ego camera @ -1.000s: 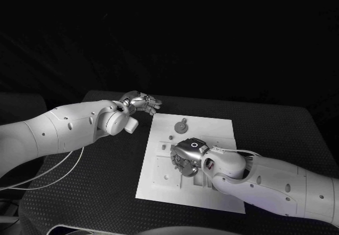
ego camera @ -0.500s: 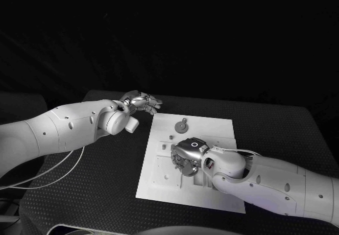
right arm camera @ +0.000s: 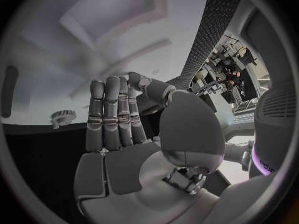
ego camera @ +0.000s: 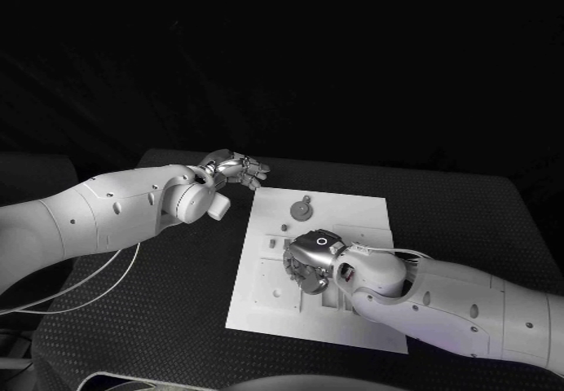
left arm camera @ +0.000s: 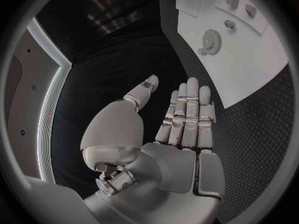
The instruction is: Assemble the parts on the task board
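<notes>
The white task board lies in the middle of the black table. A round, gear-like grey part lies flat near the board's far edge, and small parts stand near its left side. My right hand hovers low over the board's middle and hides what is under it. In the right wrist view its fingers are bent, nothing is in the palm, and the gear part lies beyond them. My left hand hangs beyond the board's far left corner, fingers straight and empty, with the board and gear part ahead.
A thin white cable loops from my left arm over the table's left side. The black mat runs bare to the left of the board, and its far edge lies just beyond my left hand.
</notes>
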